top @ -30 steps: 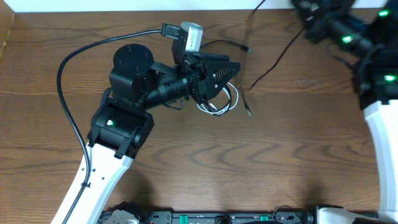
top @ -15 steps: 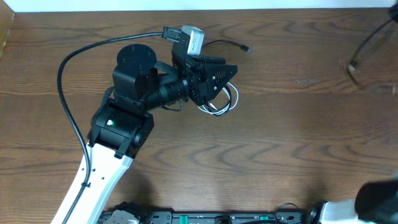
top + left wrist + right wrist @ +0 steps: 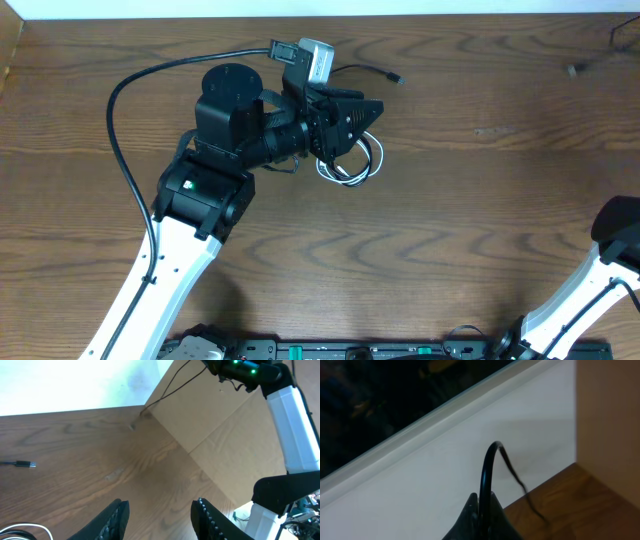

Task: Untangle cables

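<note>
1. The right gripper was clamped shut on the black cable. The cable arched up out of its fingers and trailed down toward the far right corner of the table.
2. A second earlier that cable hung down to the table just beside the white coil. Here it had been carried off to the far right corner, well apart from the coil and almost out of the overhead view. We judged the two cables to be separated, or very nearly so.
3. The left gripper stood with its jaws partly open and nothing between them, only bare wood showing in the gap. It hovered near the middle of the far edge.
4. The white cable lay coiled on the table just beside the left gripper's fingers, in the same place as a second before.
5. A thin dark lead with a small plug lay close to the far edge and had not moved. We could not tell which cable it belonged to.
6. Our count was two grippers, one black cable, one white cable, and one loose dark lead with a single plug showing.
</note>
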Controlling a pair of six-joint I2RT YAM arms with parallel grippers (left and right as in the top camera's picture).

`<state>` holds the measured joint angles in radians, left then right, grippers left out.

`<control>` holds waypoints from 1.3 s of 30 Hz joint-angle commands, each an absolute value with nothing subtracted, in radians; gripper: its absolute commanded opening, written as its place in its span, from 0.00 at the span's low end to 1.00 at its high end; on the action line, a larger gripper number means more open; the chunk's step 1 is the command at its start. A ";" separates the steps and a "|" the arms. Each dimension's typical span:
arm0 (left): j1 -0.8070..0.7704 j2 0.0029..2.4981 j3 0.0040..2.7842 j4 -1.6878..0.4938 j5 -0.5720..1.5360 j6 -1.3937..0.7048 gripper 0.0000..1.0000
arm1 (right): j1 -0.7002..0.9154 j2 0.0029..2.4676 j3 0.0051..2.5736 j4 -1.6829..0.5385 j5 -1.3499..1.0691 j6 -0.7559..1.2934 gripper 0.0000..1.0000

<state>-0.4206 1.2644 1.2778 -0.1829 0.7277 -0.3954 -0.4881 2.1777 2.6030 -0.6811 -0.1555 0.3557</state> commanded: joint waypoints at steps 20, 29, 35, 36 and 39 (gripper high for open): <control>-0.420 1.285 1.293 -0.178 0.661 -0.386 0.44 | -0.437 2.563 2.598 -0.871 -0.061 0.280 0.99; -0.420 1.304 1.293 -0.178 0.661 -0.386 0.44 | -0.437 2.456 2.598 -0.993 -0.090 0.204 0.99; -0.420 1.308 1.293 -0.179 0.661 -0.386 0.44 | -0.436 2.333 2.598 -1.259 0.156 0.276 0.99; -0.420 1.308 1.293 -0.179 0.661 -0.386 0.45 | -0.434 2.323 2.598 -1.284 0.123 0.275 0.99; -0.420 1.314 1.293 -0.181 0.661 -0.386 0.44 | -0.418 2.305 2.598 -1.329 -0.096 0.174 0.99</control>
